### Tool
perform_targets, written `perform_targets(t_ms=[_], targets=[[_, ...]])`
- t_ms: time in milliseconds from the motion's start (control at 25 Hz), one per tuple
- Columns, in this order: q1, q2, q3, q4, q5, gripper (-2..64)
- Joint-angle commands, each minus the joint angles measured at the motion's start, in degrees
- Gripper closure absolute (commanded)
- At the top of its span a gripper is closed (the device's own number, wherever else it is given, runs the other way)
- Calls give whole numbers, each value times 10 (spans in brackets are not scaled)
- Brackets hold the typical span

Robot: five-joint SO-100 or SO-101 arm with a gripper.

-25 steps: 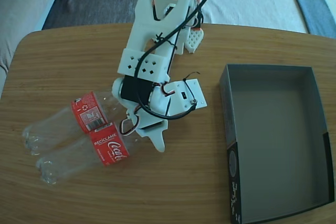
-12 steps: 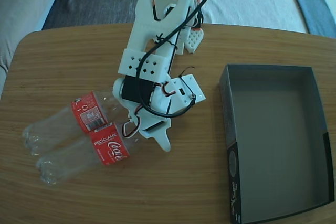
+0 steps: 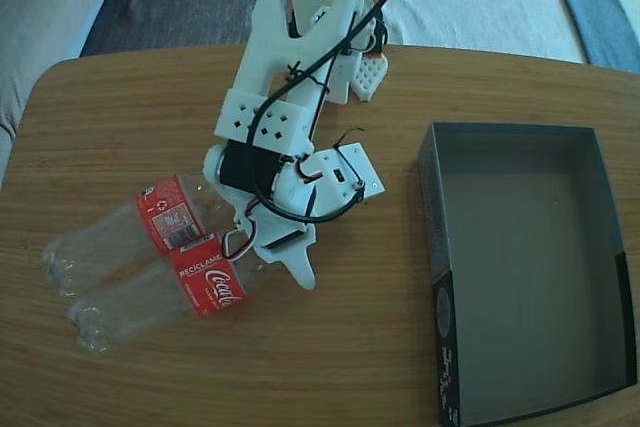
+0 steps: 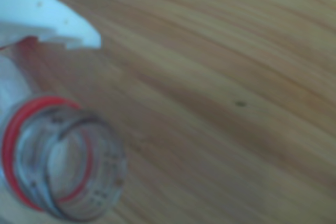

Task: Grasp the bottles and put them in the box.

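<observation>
the pincer (image 3: 285, 252), its grip state unclear, sits at the neck end of two bottles (image 3: 150, 267) lying side by side on the tabletop (image 3: 340, 357) to its left, the box (image 3: 433, 197) well apart at its right

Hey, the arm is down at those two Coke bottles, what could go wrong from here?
The two bottles lie touching side by side, so closing the claw near their necks may nudge or roll the neighbour. The wrist view shows an open bottle mouth with only a red ring: a smooth neck might slip. The box sits well off to the right.
</observation>
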Motion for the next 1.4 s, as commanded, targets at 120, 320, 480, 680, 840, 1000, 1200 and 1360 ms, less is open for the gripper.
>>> perform_targets(t_ms=[120,320,480,680,840,1000,1200,1360], targets=[[14,18,-25,-1,-2,265],[15,18,-25,-1,-2,348],[20,18,-25,-1,-2,428],[21,18,-25,-1,-1,476],[20,18,-25,-1,0,488],[18,18,-25,-2,0,552],[17,18,-25,-13,0,585],[15,18,-27,-13,4,586]])
